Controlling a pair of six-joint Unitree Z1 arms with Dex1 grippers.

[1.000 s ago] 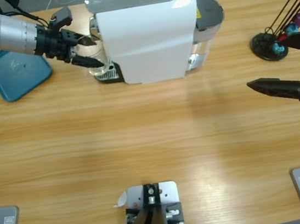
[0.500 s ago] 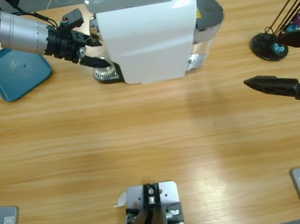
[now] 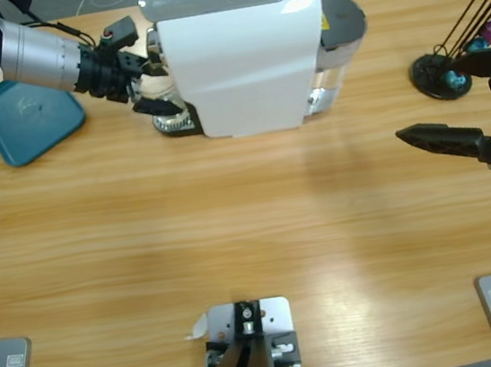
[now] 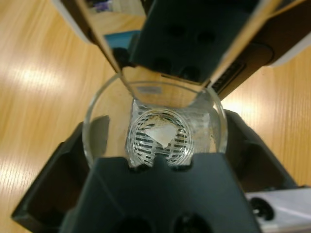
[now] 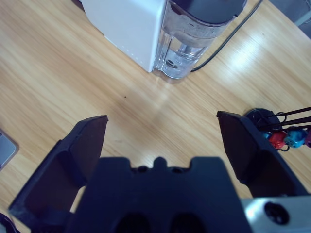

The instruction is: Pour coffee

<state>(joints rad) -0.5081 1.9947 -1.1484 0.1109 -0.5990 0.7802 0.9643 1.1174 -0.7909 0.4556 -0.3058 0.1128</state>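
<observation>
A small clear glass (image 4: 97,131) stands on the black drip grid (image 4: 262,160) under the spout of the white coffee machine (image 3: 238,58). Through its bottom the grid shows, with only a faint amber-brown trace of coffee (image 4: 210,136). My left gripper (image 4: 158,128) is open, one jaw on each side of the glass, close to its walls. In the high view the left gripper (image 3: 156,87) reaches in from the upper left to the machine's front, the glass (image 3: 153,85) pale between its jaws. My right gripper (image 3: 467,100) hovers open over the table's right side, holding nothing.
A teal tray (image 3: 24,117) lies at the far left behind the left arm. A black stand with coloured capsules (image 3: 444,71) sits at the far right, close to the right gripper. The machine's clear water tank (image 5: 194,39) faces the right gripper.
The left gripper opened and let go of the glass under the spout. The right gripper drifted a little to the left.
</observation>
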